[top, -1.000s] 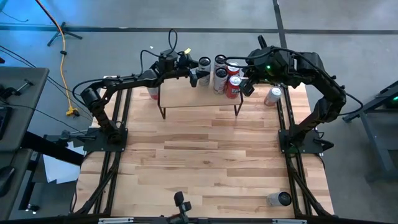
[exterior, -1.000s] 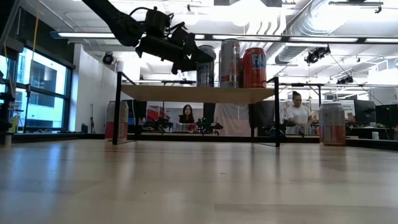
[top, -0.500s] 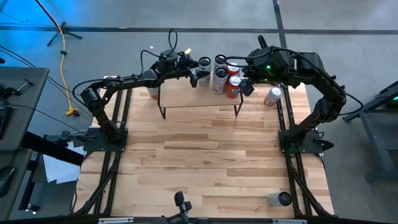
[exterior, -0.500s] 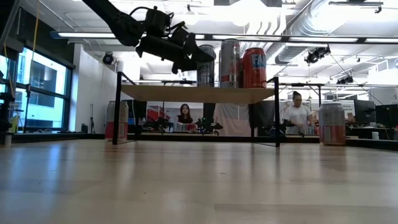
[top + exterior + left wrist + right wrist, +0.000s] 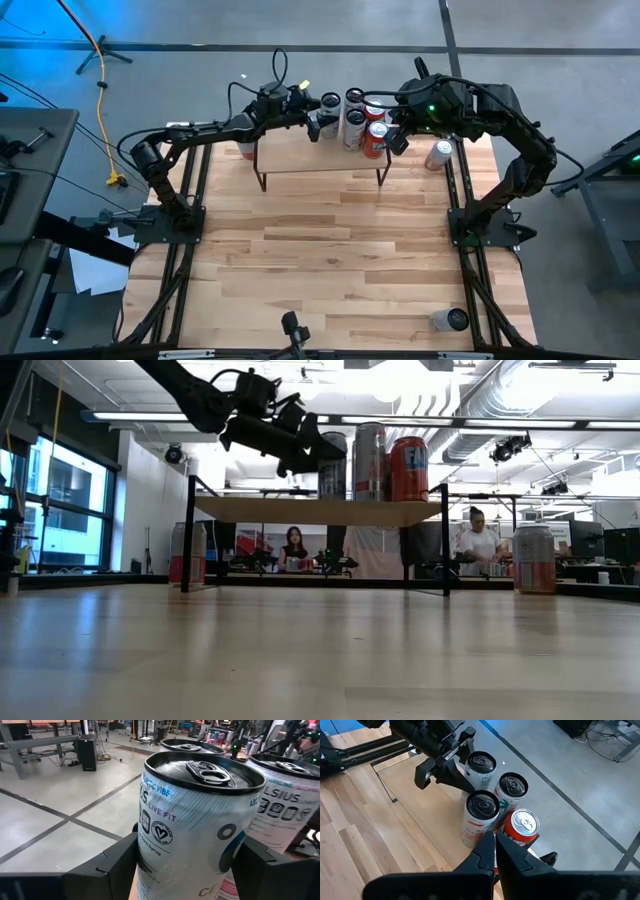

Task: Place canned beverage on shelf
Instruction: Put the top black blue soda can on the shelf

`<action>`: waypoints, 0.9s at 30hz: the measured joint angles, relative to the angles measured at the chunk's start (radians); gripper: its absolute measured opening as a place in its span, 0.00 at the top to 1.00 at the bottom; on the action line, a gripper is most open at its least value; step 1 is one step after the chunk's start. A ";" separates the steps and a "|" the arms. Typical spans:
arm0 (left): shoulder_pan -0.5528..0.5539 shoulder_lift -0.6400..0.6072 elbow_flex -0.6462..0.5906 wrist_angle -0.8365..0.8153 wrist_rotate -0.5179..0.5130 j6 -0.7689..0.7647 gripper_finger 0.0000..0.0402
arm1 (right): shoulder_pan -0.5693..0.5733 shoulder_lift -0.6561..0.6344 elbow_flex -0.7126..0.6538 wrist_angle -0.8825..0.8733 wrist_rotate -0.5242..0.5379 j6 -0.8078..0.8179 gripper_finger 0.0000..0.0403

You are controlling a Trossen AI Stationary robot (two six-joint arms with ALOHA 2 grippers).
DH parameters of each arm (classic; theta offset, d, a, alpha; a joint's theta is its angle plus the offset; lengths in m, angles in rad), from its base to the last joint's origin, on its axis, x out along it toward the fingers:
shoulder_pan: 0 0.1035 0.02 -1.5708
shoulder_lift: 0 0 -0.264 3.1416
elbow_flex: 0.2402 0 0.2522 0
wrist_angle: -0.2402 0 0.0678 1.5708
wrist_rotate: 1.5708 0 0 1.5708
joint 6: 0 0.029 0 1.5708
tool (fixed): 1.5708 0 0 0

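Nothing moved: left hand (image 5: 318,116) is around can (image 5: 329,104) at shelf (image 5: 300,152) rear edge.

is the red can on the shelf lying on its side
No, the red can stands upright on the shelf, beside the other cans.

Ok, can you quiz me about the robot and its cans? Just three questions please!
1. True or false: the right gripper is wide open.
2. What is the left gripper around?
A. a white can
B. a red can
C. nothing
3. Fill in the word: the red can stands on top of the wooden ___.

Key
1. False: it is shut, above the cans.
2. A
3. shelf
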State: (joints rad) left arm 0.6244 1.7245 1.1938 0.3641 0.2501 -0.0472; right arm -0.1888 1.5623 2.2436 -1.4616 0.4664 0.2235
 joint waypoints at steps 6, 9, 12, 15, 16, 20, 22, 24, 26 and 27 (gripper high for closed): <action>-0.015 0.000 0.000 0.007 -0.011 0.041 0.34 | 0.000 0.000 0.000 0.008 -0.005 -0.004 1.00; -0.018 -0.002 0.000 0.010 -0.036 0.042 0.28 | 0.000 0.000 0.000 0.011 -0.006 -0.004 1.00; -0.016 -0.002 0.000 0.006 -0.050 0.041 0.23 | 0.000 0.000 0.000 0.011 -0.008 -0.004 1.00; -0.016 -0.002 0.000 0.002 -0.051 0.041 0.18 | 0.000 0.000 0.000 0.011 -0.009 -0.004 1.00; -0.016 -0.002 0.000 0.000 -0.051 0.039 0.17 | 0.000 0.000 0.000 0.011 -0.011 -0.004 1.00; -0.005 -0.026 0.000 -0.053 -0.047 0.026 0.14 | 0.000 0.000 0.000 0.011 -0.011 -0.004 1.00; 0.007 -0.047 0.000 -0.100 -0.041 0.034 0.14 | 0.000 0.000 0.000 0.011 -0.011 -0.004 1.00; 0.021 -0.072 0.000 -0.154 -0.022 0.052 0.14 | 0.000 0.000 0.000 0.011 -0.011 -0.004 1.00; 0.040 -0.104 0.000 -0.217 0.014 0.060 0.14 | 0.000 0.000 0.000 0.011 -0.011 -0.004 1.00; 0.048 -0.122 0.000 -0.244 0.027 0.065 0.14 | 0.000 0.000 0.000 0.011 -0.011 -0.004 1.00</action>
State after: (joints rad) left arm 0.6728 1.6027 1.1938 0.1200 0.2770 0.0176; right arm -0.1888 1.5623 2.2436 -1.4506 0.4557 0.2195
